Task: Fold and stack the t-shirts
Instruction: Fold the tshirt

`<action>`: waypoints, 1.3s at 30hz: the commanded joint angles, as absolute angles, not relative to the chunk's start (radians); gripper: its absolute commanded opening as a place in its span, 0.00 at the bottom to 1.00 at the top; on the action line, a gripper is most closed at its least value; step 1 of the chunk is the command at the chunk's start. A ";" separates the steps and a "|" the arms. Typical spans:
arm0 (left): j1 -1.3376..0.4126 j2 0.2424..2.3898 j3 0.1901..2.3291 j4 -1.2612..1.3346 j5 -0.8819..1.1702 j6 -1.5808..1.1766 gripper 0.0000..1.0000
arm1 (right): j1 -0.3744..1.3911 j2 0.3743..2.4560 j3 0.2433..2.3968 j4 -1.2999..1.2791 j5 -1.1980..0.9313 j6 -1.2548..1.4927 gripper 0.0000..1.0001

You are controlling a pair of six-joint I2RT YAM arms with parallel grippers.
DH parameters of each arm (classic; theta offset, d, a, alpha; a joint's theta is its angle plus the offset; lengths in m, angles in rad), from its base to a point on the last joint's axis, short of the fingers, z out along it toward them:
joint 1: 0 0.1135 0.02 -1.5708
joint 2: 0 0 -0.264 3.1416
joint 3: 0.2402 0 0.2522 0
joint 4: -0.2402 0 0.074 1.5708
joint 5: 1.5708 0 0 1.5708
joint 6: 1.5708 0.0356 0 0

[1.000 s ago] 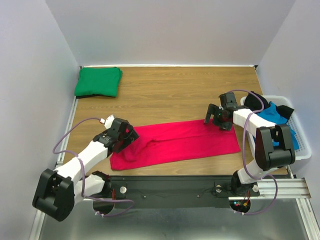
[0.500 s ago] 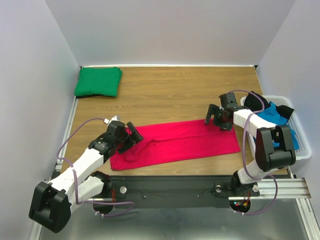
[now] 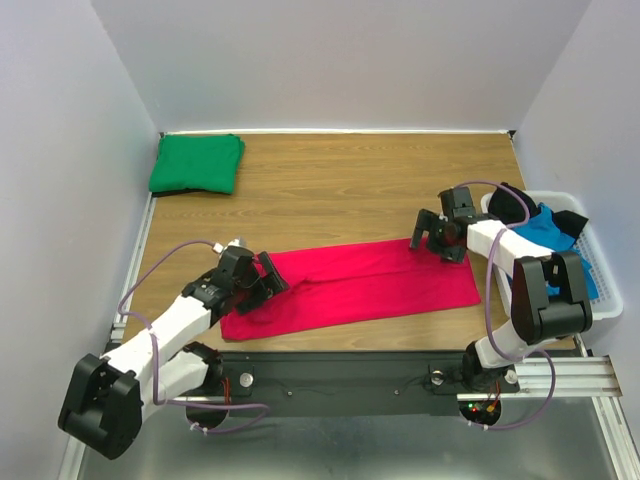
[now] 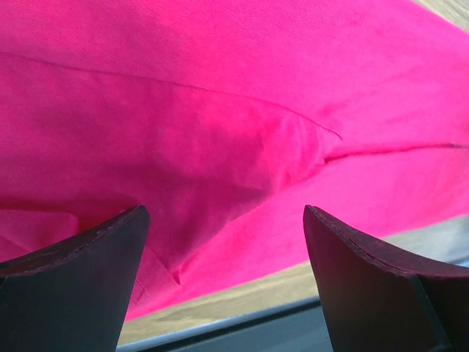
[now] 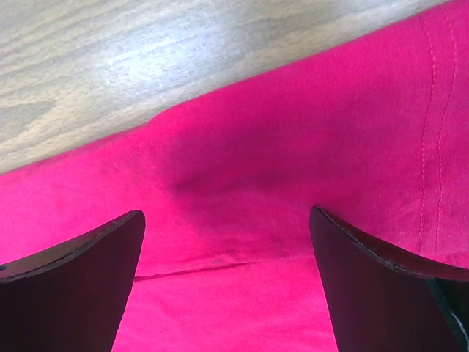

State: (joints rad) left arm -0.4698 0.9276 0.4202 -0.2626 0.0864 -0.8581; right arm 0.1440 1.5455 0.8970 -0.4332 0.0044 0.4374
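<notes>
Crimson red t-shirt point(image 3: 370, 280): you have this soft cloth shirt folded into one long band, lying flat on the wood-grain desk point(image 3: 330, 190). It runs from beneath the left fingers across to beneath the right fingers.
Left fingers point(image 3: 264, 280): spread wide with nothing clamped. They sit over the band's left end. In your left wrist view red cloth fills the gap between the two dark tips, with a crease running across it and a strip of desk at the near edge.
Right fingers point(image 3: 436, 245): also spread wide and holding nothing. They sit over the band's far right corner. In your right wrist view the red cloth lies below and between the tips, and bare wood shows just past its far edge.
Contact: you cannot tell from these views whether either pair of tips touches the cloth.
Emerald green t-shirt point(image 3: 197, 163): a folded square well beyond the left fingers, in the far left corner of the desk.
Bright blue t-shirt point(image 3: 548, 228): bunched loosely just to the right of the right fingers, inside the white slatted plastic basket point(image 3: 600, 290) at the desk's right edge.
</notes>
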 commanded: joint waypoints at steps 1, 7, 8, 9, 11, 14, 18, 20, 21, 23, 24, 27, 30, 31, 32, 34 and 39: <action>-0.472 0.998 0.429 -0.235 0.008 -0.877 0.99 | 0.146 1.520 0.861 -0.397 0.008 0.439 1.00; -0.439 1.255 0.505 -0.114 0.008 -0.884 0.98 | 0.146 1.517 0.812 -0.380 -0.026 0.457 1.00; -0.425 1.334 0.520 -0.098 0.008 -0.873 0.98 | 0.147 1.508 0.789 -0.380 -0.028 0.463 1.00; -0.387 1.380 0.564 -0.071 0.015 -0.858 0.98 | 0.147 1.490 0.775 -0.379 -0.037 0.465 1.00; -0.353 1.517 0.633 -0.063 0.018 -0.821 0.98 | 0.149 1.464 0.727 -0.379 -0.047 0.477 1.00; -0.315 1.725 0.861 -0.138 -0.034 -0.763 0.98 | 0.167 1.395 0.649 -0.379 -0.092 0.508 1.00; -0.313 2.010 1.260 -0.254 -0.063 -0.671 0.95 | 0.248 1.264 0.552 -0.379 -0.141 0.593 1.00; -0.319 2.190 1.536 -0.300 -0.035 -0.609 0.93 | 0.337 1.191 0.502 -0.379 -0.158 0.655 1.00; -0.324 2.248 1.730 -0.361 -0.026 -0.595 0.93 | 0.369 1.168 0.488 -0.380 -0.161 0.676 1.00; -0.336 2.423 1.921 -0.422 0.037 -0.563 0.93 | 0.463 1.114 0.453 -0.379 -0.182 0.750 1.00; -0.342 2.477 2.019 -0.481 0.047 -0.557 0.93 | 0.491 1.095 0.443 -0.379 -0.183 0.770 1.00; -0.367 2.658 2.413 -0.531 0.099 -0.555 0.95 | 0.679 1.065 0.410 -0.355 -0.164 0.866 1.00; -0.373 2.714 2.481 -0.484 0.092 -0.587 0.96 | 0.797 1.092 0.402 -0.298 -0.160 0.948 1.00; -0.370 2.703 2.450 -0.445 0.122 -0.598 0.98 | 0.877 1.110 0.405 -0.278 -0.158 0.963 1.00; -0.368 2.673 2.416 -0.398 0.149 -0.609 0.98 | 0.917 1.127 0.408 -0.234 -0.156 0.995 1.00; -0.365 2.665 2.393 -0.338 0.164 -0.635 0.99 | 1.019 1.195 0.437 -0.201 -0.141 1.018 1.00; -0.362 2.724 2.482 -0.342 0.172 -0.652 0.99 | 1.146 1.295 0.528 -0.152 -0.106 1.023 1.00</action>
State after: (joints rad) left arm -0.3775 2.6682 2.4470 -0.3248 0.1493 -0.6331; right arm 1.0622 1.2270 0.5022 -0.1246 -0.1081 0.9653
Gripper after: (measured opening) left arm 0.983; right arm 0.998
